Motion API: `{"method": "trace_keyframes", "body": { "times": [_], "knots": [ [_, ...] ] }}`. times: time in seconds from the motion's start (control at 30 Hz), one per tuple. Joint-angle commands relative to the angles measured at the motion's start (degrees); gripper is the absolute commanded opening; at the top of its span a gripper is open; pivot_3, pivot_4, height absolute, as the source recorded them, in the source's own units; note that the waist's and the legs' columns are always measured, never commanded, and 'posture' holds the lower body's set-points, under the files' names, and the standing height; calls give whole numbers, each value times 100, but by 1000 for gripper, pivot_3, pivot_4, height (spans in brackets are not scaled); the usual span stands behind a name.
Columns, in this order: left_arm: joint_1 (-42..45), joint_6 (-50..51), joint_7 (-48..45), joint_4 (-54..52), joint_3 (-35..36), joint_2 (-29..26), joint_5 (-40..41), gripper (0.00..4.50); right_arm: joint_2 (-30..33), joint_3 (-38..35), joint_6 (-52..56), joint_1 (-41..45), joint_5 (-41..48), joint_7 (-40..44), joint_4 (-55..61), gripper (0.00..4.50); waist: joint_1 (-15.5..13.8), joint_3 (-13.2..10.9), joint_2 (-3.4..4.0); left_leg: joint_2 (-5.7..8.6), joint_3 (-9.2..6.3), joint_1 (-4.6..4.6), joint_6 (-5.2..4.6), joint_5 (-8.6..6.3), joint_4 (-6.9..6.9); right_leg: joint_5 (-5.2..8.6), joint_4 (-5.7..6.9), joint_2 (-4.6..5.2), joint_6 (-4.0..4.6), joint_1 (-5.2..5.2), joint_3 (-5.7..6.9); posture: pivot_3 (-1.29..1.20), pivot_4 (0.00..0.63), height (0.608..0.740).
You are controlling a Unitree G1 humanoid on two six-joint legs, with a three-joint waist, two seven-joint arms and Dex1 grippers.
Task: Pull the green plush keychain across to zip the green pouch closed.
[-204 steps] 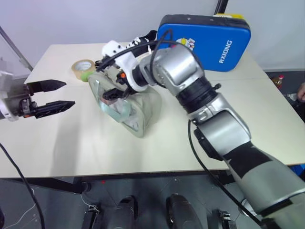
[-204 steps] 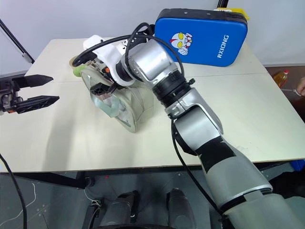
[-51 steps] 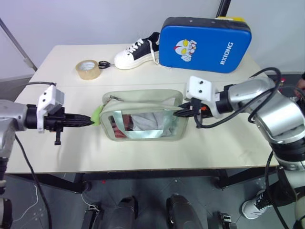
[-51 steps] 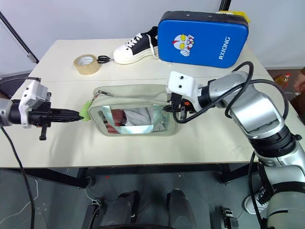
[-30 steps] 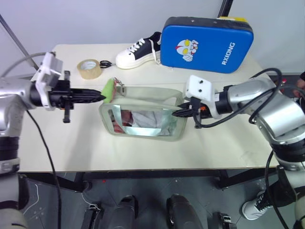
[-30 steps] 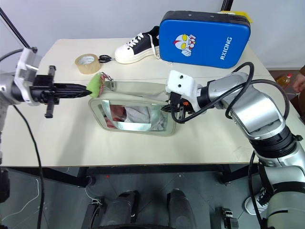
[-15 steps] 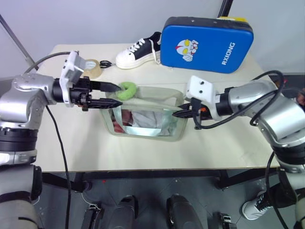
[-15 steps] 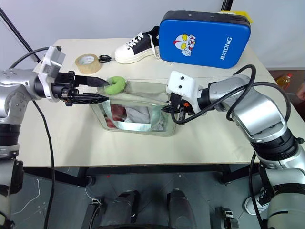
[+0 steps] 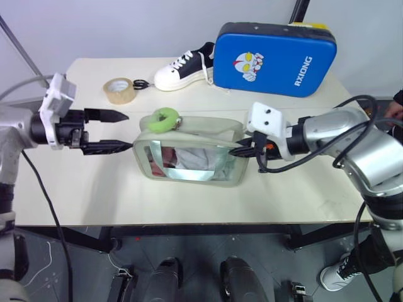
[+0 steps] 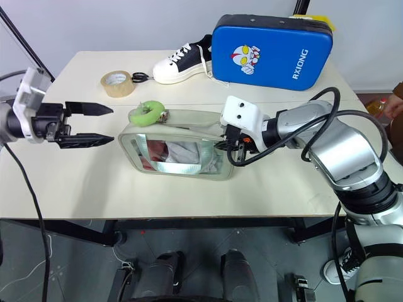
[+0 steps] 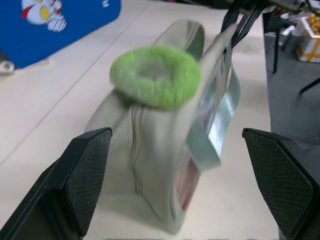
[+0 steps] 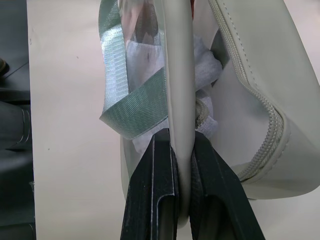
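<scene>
With the green pouch (image 9: 189, 154) being pinched at its right end by the right claw (image 9: 242, 150) and the green plush keychain (image 9: 159, 119) lying on its left end, the wide-open left claw (image 9: 116, 131) is best moved in to close on that end.

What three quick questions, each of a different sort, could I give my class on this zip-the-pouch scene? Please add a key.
1. True or false: the left gripper is clamped on the green plush keychain.
2. Multiple choice: what is the right gripper pinching? A) the tape roll B) the green pouch's edge C) the shoe
3. Fill in: the keychain rests on top of the pouch at the end nearer the ____ gripper.

Key
1. False: its fingers are spread, clear of the keychain.
2. B
3. left
</scene>
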State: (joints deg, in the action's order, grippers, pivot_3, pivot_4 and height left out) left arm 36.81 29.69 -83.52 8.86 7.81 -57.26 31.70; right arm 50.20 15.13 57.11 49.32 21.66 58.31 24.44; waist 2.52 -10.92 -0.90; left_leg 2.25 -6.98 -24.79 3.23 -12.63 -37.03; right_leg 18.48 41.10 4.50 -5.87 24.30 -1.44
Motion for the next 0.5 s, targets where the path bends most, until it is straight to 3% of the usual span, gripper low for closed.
{"method": "trace_keyframes", "body": {
  "times": [0.03, 0.07, 0.17, 0.33, 0.37, 0.4, 0.5],
  "knots": [
    [-142, -167, 277, -191, -22, 109, -175, 4464, 43, -227, -88, 65, 75, 11, 92, 0, 0, 0, 0, 0, 0, 0, 0, 0, 0, 0, 0, 0, 0, 0, 0, 0, 150, 695],
    [-210, -240, 352, -211, -96, 182, -257, 4464, 38, -222, -92, 74, 74, 13, 79, 0, -2, 0, 0, 0, 0, 0, 0, 0, 0, 0, 1, 0, 0, 0, 0, 0, 150, 695],
    [-375, -300, 511, -369, -217, 378, -359, 3609, 33, -221, -93, 89, 78, 19, 70, 0, 0, 0, 0, 0, 1, 0, 0, 0, 0, 0, 0, 1, 0, -1, -1, 0, 150, 695],
    [-340, -308, 668, -505, -156, 507, -325, 1100, 37, -237, -67, 85, 88, 6, 81, 0, 4, -1, -1, -2, -1, 0, 0, 0, 0, 0, 0, 1, 1, 0, 0, 0, 150, 695],
    [-326, -295, 678, -508, -148, 501, -313, 429, 38, -238, -61, 85, 90, 4, 83, 0, 5, -1, -1, -1, -1, 0, 0, 0, 1, 0, 0, 2, 0, 0, 0, 0, 150, 695],
    [-305, -291, 681, -502, -148, 491, -312, 61, 35, -243, -56, 83, 94, 0, 85, 0, 5, -1, -1, -1, 0, 0, 0, 0, 1, 0, 0, 1, 0, 0, 0, 0, 150, 695],
    [-274, -272, 682, -494, -173, 460, -339, 61, 40, -239, -87, 52, 91, 3, 110, 0, 2, -1, -1, -1, 0, 0, 0, 0, 1, 0, 0, 0, 0, 0, 0, 0, 150, 695]
  ]
}}
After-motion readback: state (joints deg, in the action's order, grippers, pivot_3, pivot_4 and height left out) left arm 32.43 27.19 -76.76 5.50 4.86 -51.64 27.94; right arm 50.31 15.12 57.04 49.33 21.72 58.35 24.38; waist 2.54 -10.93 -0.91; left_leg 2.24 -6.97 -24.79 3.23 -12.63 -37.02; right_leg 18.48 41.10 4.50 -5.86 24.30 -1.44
